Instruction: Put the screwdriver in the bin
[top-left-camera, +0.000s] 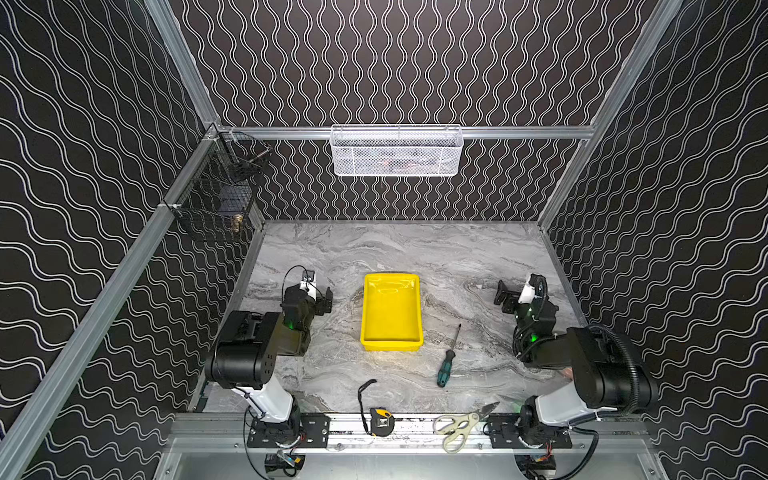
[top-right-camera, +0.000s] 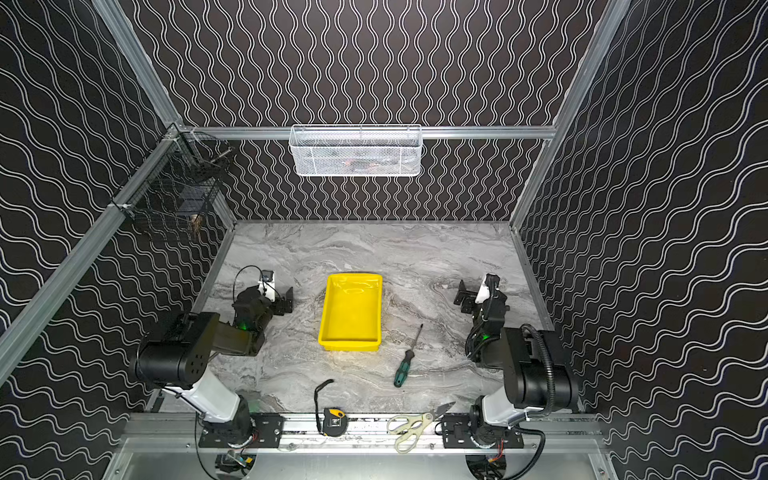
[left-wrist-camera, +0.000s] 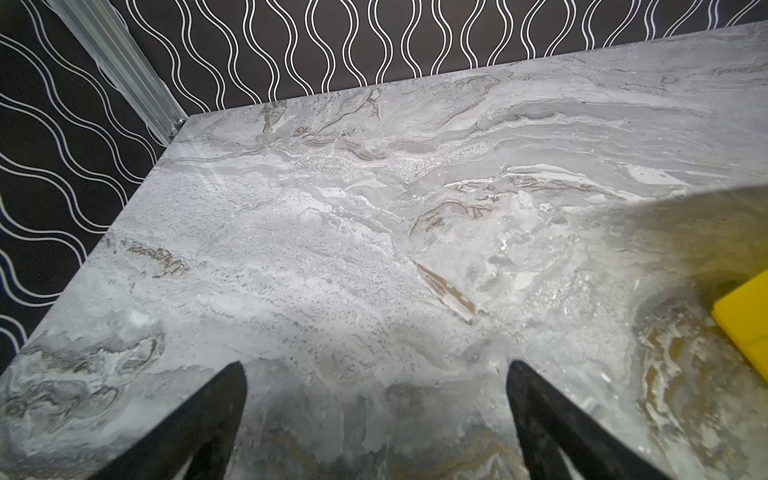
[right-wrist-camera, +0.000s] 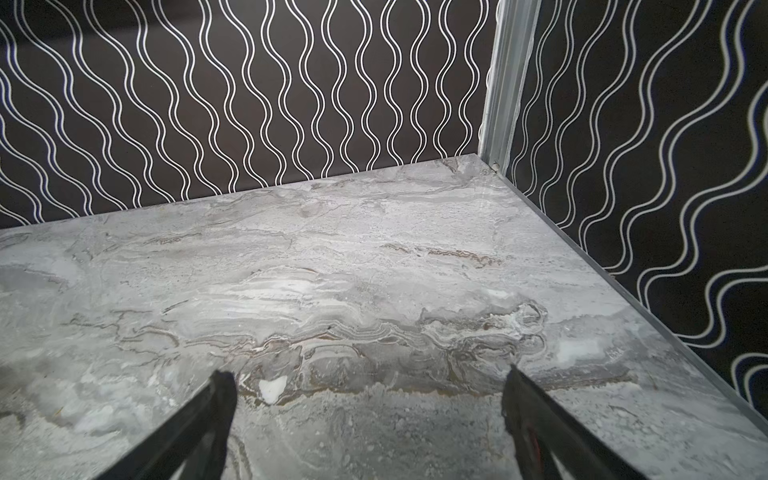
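The left wrist view's edge cuts off the bin (left-wrist-camera: 746, 322).

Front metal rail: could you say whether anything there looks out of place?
The beige-handled scissors and the yellow-and-black tape measure lie on the aluminium front rail, off the grey marble tabletop.

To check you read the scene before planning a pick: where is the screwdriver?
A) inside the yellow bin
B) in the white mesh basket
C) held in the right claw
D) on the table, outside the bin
D: the screwdriver lies flat on the table, apart from the bin.
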